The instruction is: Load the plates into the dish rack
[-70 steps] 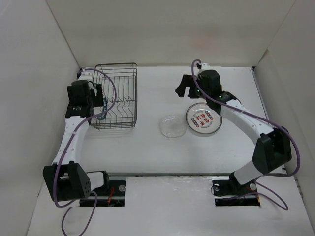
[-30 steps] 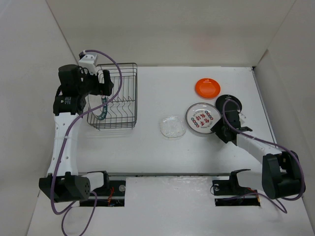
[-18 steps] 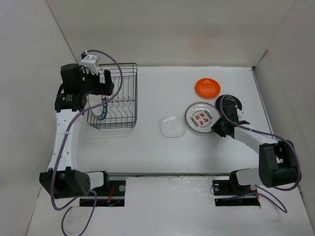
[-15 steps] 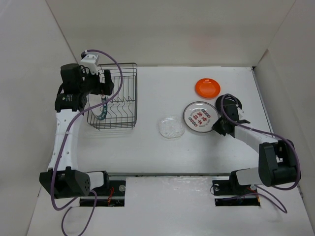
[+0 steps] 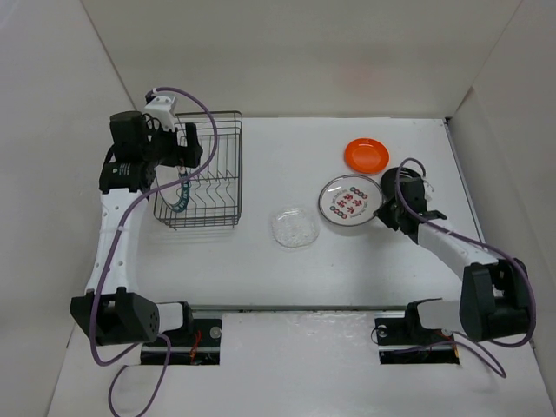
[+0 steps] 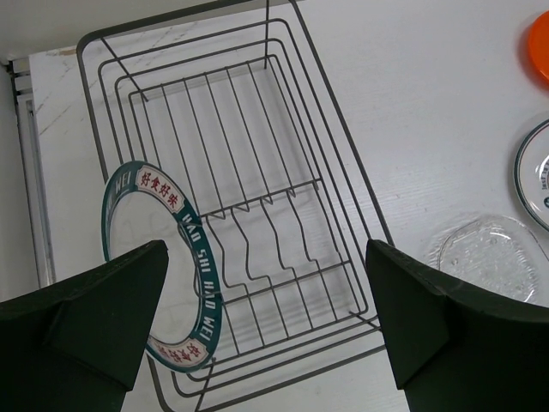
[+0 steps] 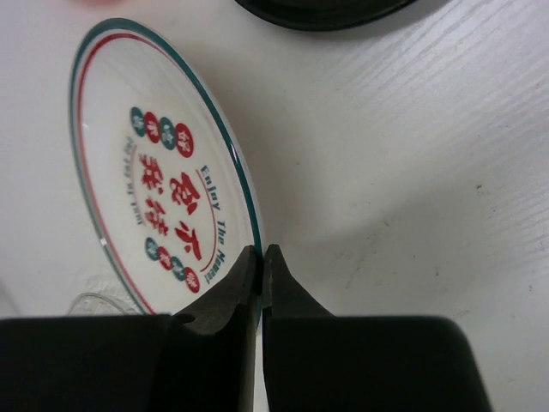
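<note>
Since the red-marked plate lies too flat to grab whole, right gripper is pinched tight on its rim at centre-right of the top view, likely to tip it up; left gripper gapes empty over dish rack, upper left, where green-rimmed plate stands at the rack's end.

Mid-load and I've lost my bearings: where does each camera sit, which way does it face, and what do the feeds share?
Top external: above and behind the robot, facing down at the table; left arm and right arm show, dish rack left, red-marked plate right.
Left wrist: over the rack, facing down; its open left end effector frames the green-rimmed plate standing inside.
Right wrist: low over the table, looking along the right end effector, shut on the red-marked plate's rim.
Shared: the red-marked plate is in all three views.
</note>
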Robot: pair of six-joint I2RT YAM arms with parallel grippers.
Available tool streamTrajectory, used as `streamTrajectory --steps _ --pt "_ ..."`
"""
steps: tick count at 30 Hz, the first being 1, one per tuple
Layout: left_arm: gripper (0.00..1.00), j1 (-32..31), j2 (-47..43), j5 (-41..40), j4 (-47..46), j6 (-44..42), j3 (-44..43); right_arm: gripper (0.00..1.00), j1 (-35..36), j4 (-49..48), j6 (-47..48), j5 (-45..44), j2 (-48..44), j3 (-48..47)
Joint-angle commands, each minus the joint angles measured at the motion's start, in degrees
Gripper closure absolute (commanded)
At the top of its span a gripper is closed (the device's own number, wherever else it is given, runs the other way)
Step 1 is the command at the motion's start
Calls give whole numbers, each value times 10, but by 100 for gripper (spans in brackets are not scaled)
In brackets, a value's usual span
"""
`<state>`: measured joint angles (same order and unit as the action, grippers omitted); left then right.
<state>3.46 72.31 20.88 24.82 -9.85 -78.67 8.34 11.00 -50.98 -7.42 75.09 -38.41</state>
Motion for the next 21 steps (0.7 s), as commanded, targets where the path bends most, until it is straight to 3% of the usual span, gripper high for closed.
streamTrajectory --steps 1,9,14,21 --pt "1 -1 8 18 -25 -2 -16 100 3 -12 -9 -44 -49 -15" --pt "1 -20 34 35 -25 10 -59 100 77 -28 11 -121 -79 -96" --pt "1 -57 72 69 -3 10 -105 100 127 -97 54 -138 -79 -113" --pt "1 -87 183 227 44 4 -198 100 144 -243 150 -18 -86 -105"
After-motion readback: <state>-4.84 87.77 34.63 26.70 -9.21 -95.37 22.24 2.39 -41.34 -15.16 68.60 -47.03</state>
